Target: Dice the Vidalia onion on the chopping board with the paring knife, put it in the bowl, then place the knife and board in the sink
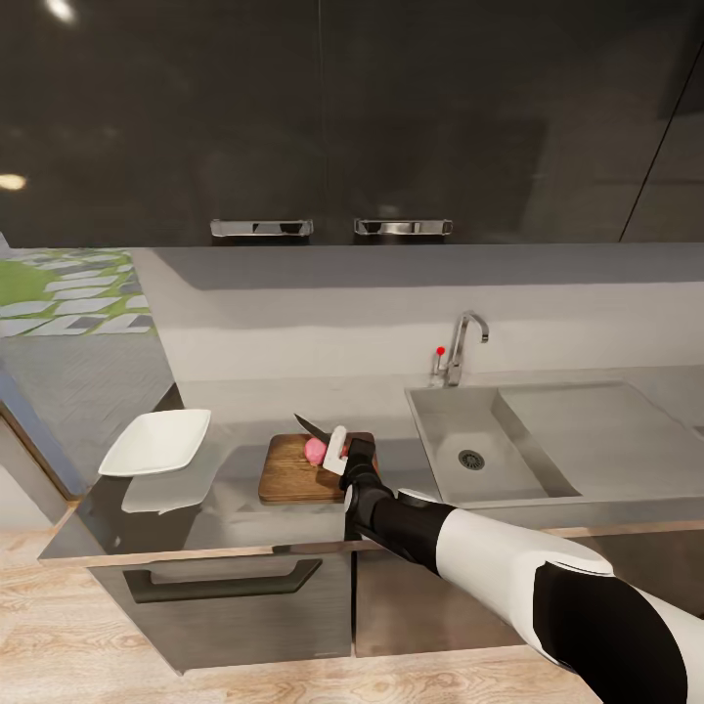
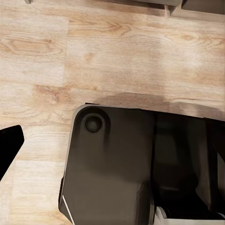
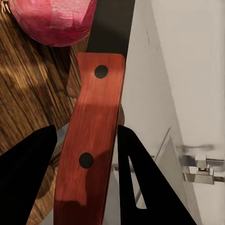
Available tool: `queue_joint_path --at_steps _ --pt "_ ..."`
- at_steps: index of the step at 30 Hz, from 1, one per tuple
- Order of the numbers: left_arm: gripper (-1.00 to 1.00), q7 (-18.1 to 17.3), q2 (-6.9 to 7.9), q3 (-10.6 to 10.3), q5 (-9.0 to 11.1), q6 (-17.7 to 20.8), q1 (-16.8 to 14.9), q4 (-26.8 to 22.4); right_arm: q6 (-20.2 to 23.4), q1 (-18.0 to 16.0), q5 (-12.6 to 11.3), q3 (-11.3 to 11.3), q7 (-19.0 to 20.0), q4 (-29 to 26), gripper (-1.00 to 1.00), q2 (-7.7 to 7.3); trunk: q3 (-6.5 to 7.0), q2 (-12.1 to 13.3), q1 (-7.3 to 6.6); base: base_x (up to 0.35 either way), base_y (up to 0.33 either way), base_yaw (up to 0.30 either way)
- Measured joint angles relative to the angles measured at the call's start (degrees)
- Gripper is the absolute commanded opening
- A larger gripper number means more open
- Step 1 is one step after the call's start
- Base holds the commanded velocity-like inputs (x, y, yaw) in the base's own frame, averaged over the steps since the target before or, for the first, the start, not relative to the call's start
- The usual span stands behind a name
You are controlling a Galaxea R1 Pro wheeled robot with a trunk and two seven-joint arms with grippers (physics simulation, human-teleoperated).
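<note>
The brown chopping board (image 1: pixel 288 474) lies on the grey countertop (image 1: pixel 235 508), left of the sink (image 1: pixel 445 411). On it sits the pinkish-red Vidalia onion (image 1: pixel 314 450) (image 3: pixel 51 18), whole. My right gripper (image 1: pixel 339 452) (image 3: pixel 89 173) is shut on the paring knife's red handle (image 3: pixel 91 140). The dark blade (image 1: pixel 311 424) (image 3: pixel 112 23) points away over the onion's far side. The white square bowl (image 1: pixel 156 442) stands at the counter's left end. One black finger (image 2: pixel 7 147) of my left gripper hangs over the wooden floor beside my dark base (image 2: pixel 122 164).
A chrome tap (image 1: pixel 462 347) with a red knob stands behind the basin, and a flat drainboard (image 1: pixel 606 430) lies to its right. Dark wall cabinets hang above. A black-handled drawer front (image 1: pixel 225 582) sits below the board.
</note>
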Motion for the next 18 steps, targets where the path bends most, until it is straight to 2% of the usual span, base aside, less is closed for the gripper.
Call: queue_joint_path --at_steps 18 --pt "1.00 0.00 0.01 0.00 0.00 0.00 0.00 0.06 0.35 0.00 0.08 -0.06 0.90 0.00 -1.00 0.00 0.00 0.00 0.00 0.000 0.000 0.000"
